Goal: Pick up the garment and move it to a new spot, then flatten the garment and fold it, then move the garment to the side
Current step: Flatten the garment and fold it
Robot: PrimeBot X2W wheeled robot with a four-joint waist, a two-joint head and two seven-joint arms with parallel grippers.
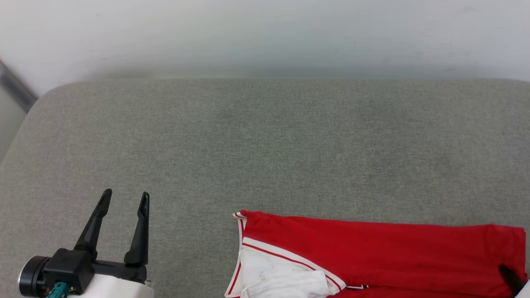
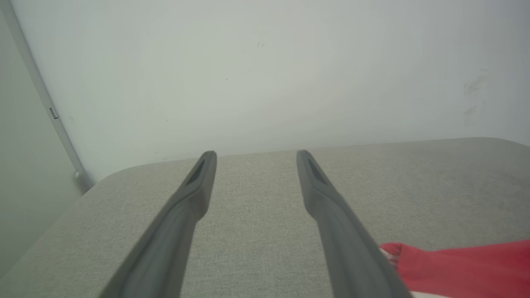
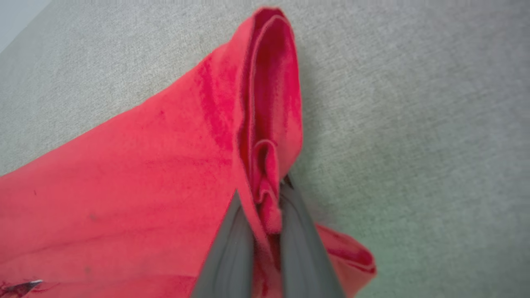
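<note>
Right wrist view: clamped right gripper (image 3: 263, 194) jaws on a fold of the red, white-sleeved jersey garment (image 1: 372, 248), near-right on grey fabric surface (image 1: 265, 145). Held left gripper (image 1: 126, 193) jaws spread. Folding step, seemingly; needed an inward fold next.

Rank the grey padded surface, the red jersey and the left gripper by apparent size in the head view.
1. grey padded surface
2. red jersey, though cut off at the bottom edge
3. left gripper, nearer the camera, yet smallest
</note>
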